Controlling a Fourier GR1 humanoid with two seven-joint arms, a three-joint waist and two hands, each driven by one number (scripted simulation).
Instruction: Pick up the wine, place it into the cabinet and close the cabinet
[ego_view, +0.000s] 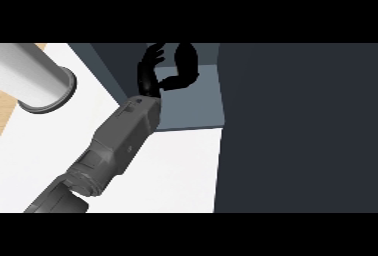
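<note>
This is looking like a kitchen to me: a smooth white counter top (173, 170) is stretching out, a tall dark blue-grey cabinet panel (295, 125) is standing along its right, a pale grey-blue cabinet shelf (193, 105) is showing behind, and a light wood strip (7, 112) is edging the left

Operator: Location of the pale grey flanged cylinder (33, 80)?

Technician: Upper left of the frame, over the white flat counter top (170, 165).

Operator: And the blue-grey cabinet shelf (192, 107)?

Technician: Upper centre, behind the counter top. The dark flat cabinet panel (295, 125) fills the right side, beside both. The grey forearm (122, 140) crosses the counter from lower left. The black left hand (150, 80) is over the shelf.
</note>
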